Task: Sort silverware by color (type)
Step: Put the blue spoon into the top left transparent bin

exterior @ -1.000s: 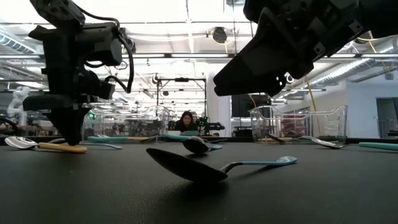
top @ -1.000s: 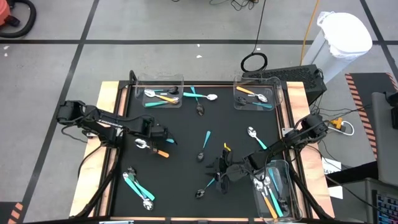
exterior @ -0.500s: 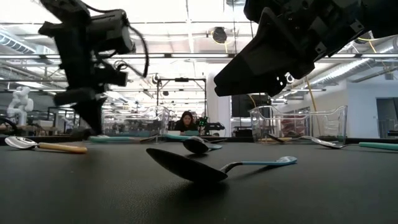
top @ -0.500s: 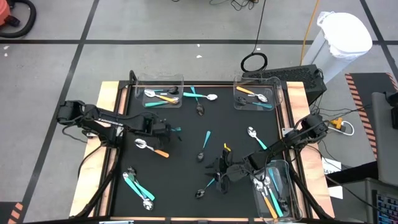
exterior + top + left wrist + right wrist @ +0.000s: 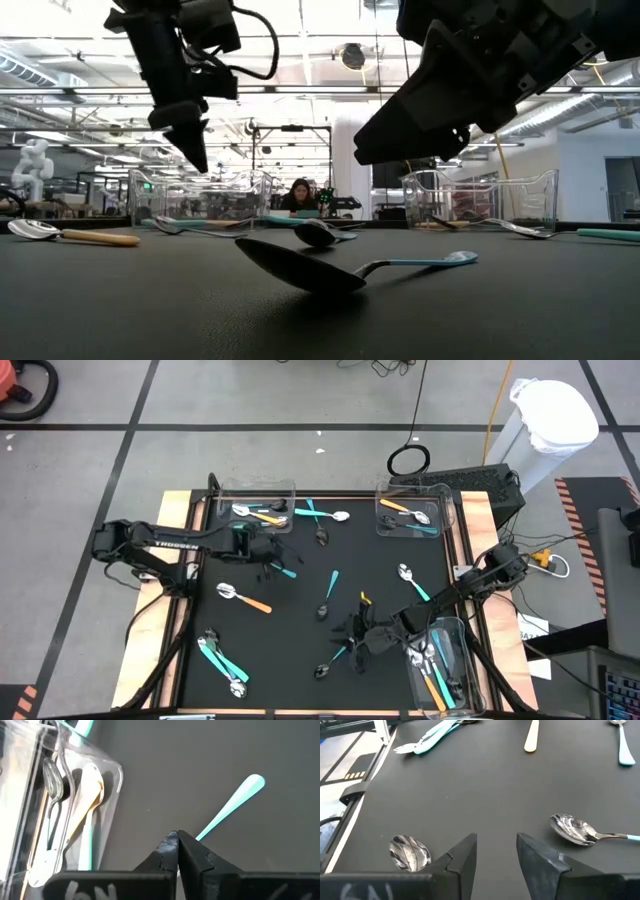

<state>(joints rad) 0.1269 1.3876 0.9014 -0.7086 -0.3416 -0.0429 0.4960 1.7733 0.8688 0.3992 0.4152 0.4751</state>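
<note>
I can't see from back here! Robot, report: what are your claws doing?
Left claw shut but empty, lifted above a teal-handled spoon beside the back-left bin. Right claw open, low over the mat, empty. Nothing in the way.

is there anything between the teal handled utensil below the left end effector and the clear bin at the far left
Nothing visible does. The left end effector, shut but empty, hangs above the teal-handled utensil on the black mat just short of the clear rectangular plastic bin. An orange-handled spoon lies on the opposite side.
</note>
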